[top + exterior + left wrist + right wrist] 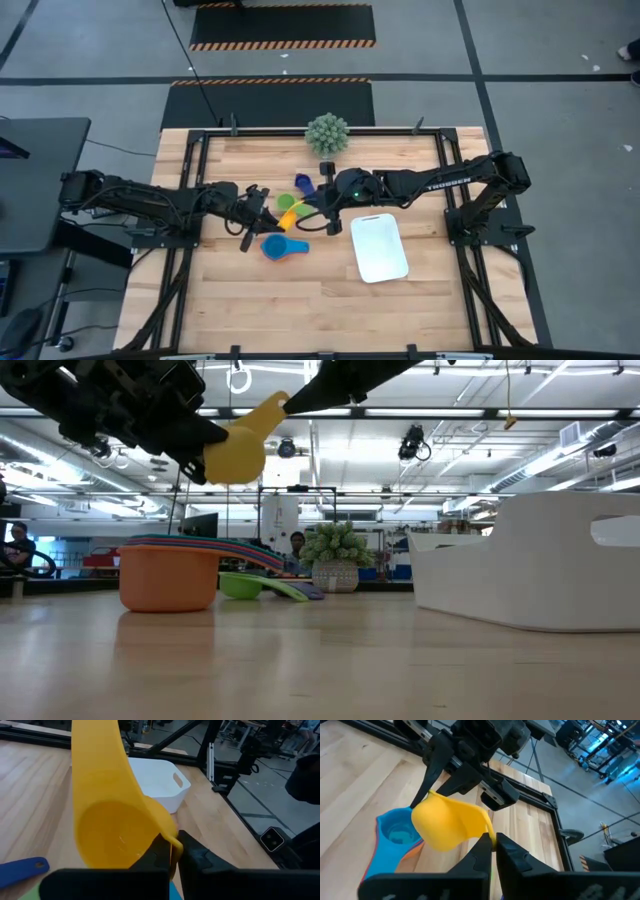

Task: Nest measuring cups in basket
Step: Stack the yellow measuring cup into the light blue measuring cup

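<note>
A yellow measuring cup (238,452) hangs in the air between my two grippers, above the table's middle (287,203). My left gripper (172,842) is shut on its bowl. My right gripper (492,840) is shut on its handle. A stack of nested cups, light blue on top (272,247) and orange at the bottom (170,575), stands on the table near them. A green cup (292,220) and a blue cup (303,183) lie on the table beside it. The white basket (379,248) sits to the right, with no cup in it. My left gripper pinches the yellow cup's bowl rim (167,836), one finger inside the bowl and one outside, coming from the table's left. The cup is lifted clear, its handle (95,760) pointing away from the gripper. My right gripper pinches the free end of the yellow cup's handle (487,831) between its two fingers, coming from the table's right, along the handle. The bowl (445,822) hangs beyond the fingertips, clear of the table.
A spiky green ball plant (327,133) in a pot stands at the table's far edge. The near half of the wooden table (290,310) shows bare. A black frame (200,150) runs around the table.
</note>
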Available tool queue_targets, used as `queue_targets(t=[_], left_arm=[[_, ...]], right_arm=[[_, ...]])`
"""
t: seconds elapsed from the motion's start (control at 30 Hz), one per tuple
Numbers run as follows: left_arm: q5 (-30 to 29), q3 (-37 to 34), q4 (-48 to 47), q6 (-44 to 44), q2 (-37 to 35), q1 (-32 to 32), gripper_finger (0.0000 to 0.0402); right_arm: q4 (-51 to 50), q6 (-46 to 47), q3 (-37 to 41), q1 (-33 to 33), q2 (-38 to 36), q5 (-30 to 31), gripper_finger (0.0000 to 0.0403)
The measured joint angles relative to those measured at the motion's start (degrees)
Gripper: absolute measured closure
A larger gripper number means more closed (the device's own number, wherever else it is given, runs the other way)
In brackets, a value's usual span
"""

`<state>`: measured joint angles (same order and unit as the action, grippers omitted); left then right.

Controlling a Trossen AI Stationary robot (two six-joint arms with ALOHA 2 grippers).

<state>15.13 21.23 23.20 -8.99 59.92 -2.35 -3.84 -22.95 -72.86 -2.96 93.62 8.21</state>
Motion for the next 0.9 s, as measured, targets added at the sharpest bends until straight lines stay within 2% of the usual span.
queue_targets(t=[0.13,0.3,0.5,0.7,0.8,0.9], left_arm=[[-0.75,-0.06,-1.06,-0.5,0.02,-0.05,0.0387],[-2.91,-0.2,-1.85,-0.94,0.05,-0.18,0.0388],[-2.62,-0.2,-2.39,-0.61,0.07,-0.11,0.0388],[1.47,0.33,-7.57,3.41,-1.82,0.01,0.0388],[2.1,2.96,-14.84,3.86,-2.72,1.21,0.0388],[-1.19,6.83,-25.06,4.06,-2.59,4.43,0.0387]], right_arm=[[-0.24,2.79,0.0,0.35,0.0,-0.33,0.0345],[-0.96,3.45,0.0,0.02,-0.11,-1.77,0.0269],[-2.92,3.82,0.0,-0.04,-0.11,2.71,0.0202],[-10.62,7.65,-0.02,0.0,-0.11,10.01,0.0181],[-15.02,10.77,-0.02,-0.02,-0.11,12.46,0.0181],[-19.36,14.45,-0.02,-0.12,-0.11,14.86,0.0183]])
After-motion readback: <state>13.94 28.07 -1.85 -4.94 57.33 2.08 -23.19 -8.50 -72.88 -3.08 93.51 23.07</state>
